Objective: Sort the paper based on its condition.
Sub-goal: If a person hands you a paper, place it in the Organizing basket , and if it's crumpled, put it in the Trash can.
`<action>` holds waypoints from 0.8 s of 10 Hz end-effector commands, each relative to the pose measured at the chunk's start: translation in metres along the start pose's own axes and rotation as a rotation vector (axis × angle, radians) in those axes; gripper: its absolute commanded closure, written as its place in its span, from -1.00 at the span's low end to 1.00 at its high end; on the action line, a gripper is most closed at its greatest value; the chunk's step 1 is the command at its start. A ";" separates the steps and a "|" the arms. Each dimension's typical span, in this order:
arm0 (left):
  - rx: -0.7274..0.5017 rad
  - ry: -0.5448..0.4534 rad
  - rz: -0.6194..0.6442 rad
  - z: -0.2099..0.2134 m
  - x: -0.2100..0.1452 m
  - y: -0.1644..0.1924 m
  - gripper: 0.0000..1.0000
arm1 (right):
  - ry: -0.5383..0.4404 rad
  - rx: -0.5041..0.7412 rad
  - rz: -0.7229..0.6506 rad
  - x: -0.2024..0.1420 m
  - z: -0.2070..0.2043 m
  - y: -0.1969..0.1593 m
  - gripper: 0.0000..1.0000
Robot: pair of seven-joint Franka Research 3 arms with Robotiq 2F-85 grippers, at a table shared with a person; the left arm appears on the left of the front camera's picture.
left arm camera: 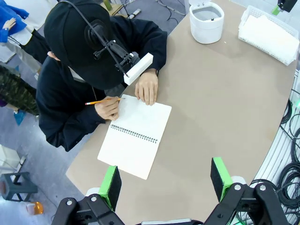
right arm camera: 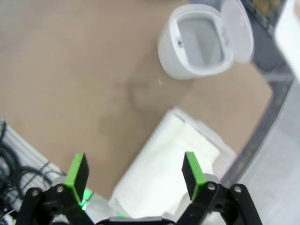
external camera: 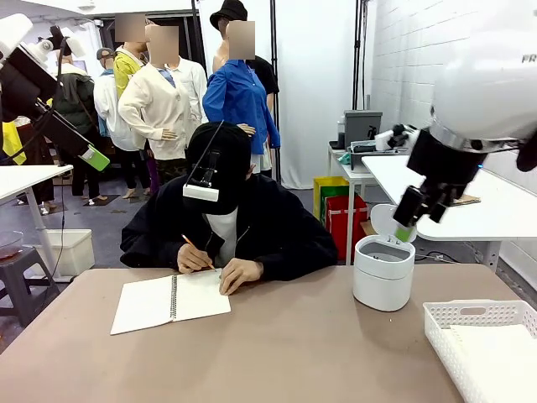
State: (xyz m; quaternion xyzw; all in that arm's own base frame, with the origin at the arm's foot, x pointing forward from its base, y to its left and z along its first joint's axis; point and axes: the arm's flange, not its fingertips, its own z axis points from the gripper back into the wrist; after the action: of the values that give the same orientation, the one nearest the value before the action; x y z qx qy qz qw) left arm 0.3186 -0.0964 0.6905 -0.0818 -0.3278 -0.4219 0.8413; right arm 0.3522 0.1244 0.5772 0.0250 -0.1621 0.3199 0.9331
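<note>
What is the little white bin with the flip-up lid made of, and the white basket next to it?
The bin looks like smooth, slightly glossy plastic: rounded moulded walls, with its hinged lid up. The basket looks like hard white plastic too, with a lattice of small holes in its walls. Inside lies thin white paper, matte and flat.

Both grippers [left arm camera: 165,180] [right arm camera: 136,174] raised — fingers apart

Even, bright indoor light from overhead; shadows soft and short. Front view sharp, the white wall [external camera: 319,84] at 12 o'clock slightly washed out. Left wrist view crisp, with wide-angle bending of the table [left arm camera: 225,108] edge toward 3 o'clock. Right wrist view blurred all over; the white bin [right arm camera: 197,42] at 1 o'clock and basket [right arm camera: 164,173] at 6 o'clock smeared, near overexposed.
</note>
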 end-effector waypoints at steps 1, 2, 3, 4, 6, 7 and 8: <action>-0.001 -0.002 0.001 0.000 0.000 0.000 -1.00 | -0.145 0.118 0.080 0.024 0.001 0.003 -1.00; -0.001 -0.002 0.001 0.000 0.000 0.000 -1.00 | -0.213 0.149 0.088 0.042 0.007 0.007 -1.00; -0.001 -0.002 0.001 0.000 0.000 0.000 -1.00 | -0.281 0.164 0.071 0.059 0.014 0.011 -1.00; -0.001 -0.002 0.001 0.000 0.000 0.000 -1.00 | -0.335 0.176 0.082 0.074 0.022 0.016 -1.00; -0.001 -0.002 0.001 0.000 0.000 0.000 -1.00 | -0.393 0.208 0.144 0.103 0.030 0.021 -1.00; -0.001 -0.002 0.001 0.000 0.000 0.000 -1.00 | -0.412 0.211 0.172 0.113 0.035 0.023 -1.00; -0.001 -0.002 0.001 0.000 0.000 0.000 -1.00 | -0.431 0.226 0.190 0.122 0.041 0.026 -1.00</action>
State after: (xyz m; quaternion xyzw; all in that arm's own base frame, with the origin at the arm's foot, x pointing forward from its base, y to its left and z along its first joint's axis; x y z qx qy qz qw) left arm 0.3186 -0.0963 0.6905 -0.0818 -0.3278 -0.4219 0.8413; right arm 0.4057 0.2098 0.6528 0.1631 -0.3135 0.3902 0.8502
